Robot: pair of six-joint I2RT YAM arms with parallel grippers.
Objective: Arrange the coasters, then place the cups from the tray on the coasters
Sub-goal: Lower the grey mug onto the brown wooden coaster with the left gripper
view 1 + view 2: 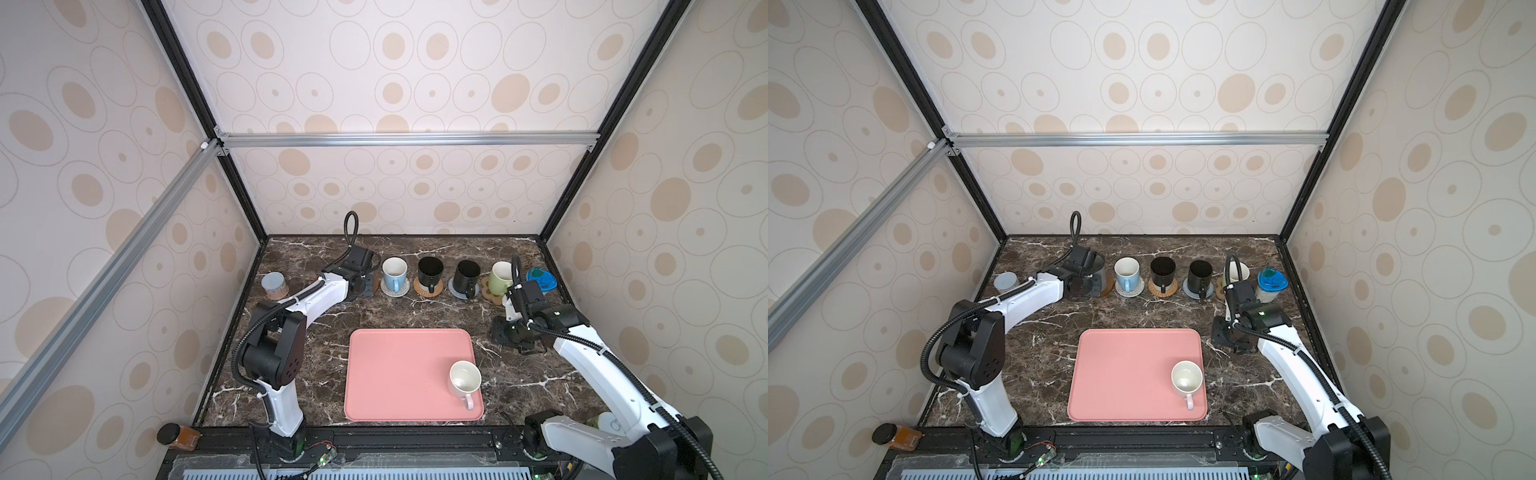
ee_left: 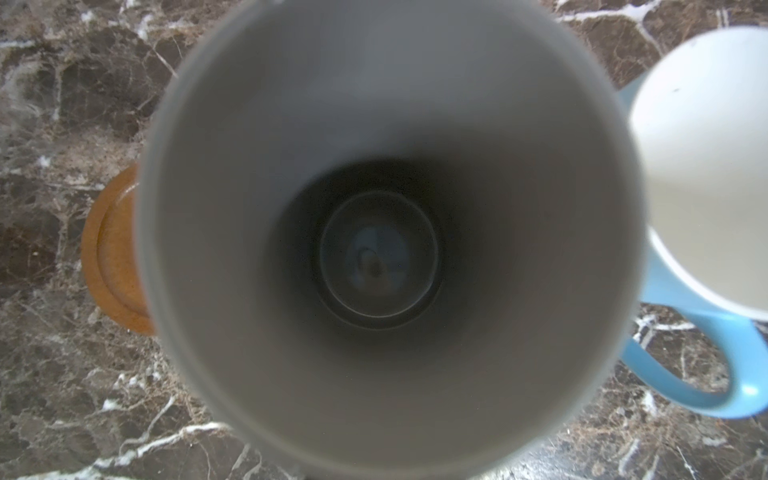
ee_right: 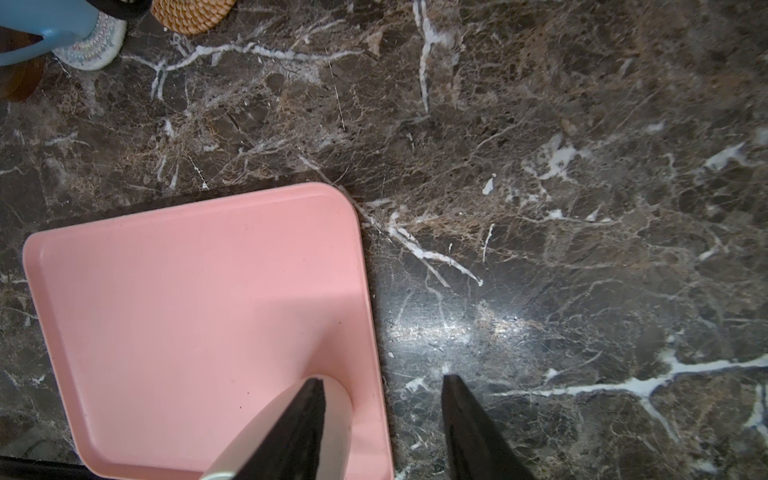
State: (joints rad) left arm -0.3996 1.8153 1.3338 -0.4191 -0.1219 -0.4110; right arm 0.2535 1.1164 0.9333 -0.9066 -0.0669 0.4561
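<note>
Though half-hidden above, grey cup [image 2: 382, 187] fills left wrist view.

White mug [image 1: 464, 377] alone on the pink tray [image 1: 395, 374]; four mugs [image 1: 430, 269] on coasters [image 1: 404, 291] behind.

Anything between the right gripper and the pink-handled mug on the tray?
Nothing visible. The right gripper hangs open by the far right corner of the tray; only bare tray lies between it and the pink-handled mug.
</note>
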